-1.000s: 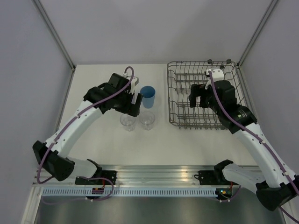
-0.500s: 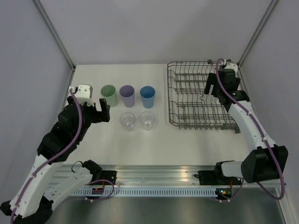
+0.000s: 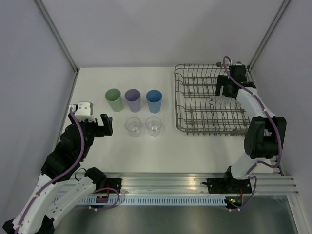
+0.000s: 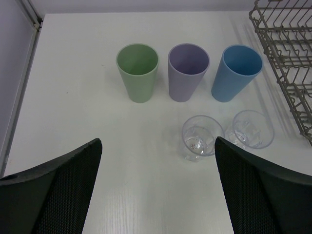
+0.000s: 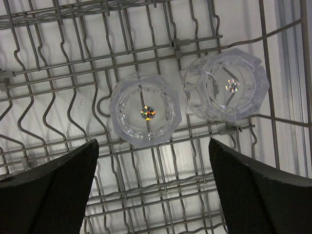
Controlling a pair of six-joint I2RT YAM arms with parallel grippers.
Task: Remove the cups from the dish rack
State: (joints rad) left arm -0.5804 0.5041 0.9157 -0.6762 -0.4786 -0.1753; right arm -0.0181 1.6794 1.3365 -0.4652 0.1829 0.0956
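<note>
Five cups (image 3: 132,100) stand left of the dish rack (image 3: 176,100), two cups (image 5: 145,109) inside it.

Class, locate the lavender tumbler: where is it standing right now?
In the top view the lavender tumbler stands upright on the table, left of the dish rack, between the mint green tumbler and the blue tumbler, behind a clear cup.
</note>
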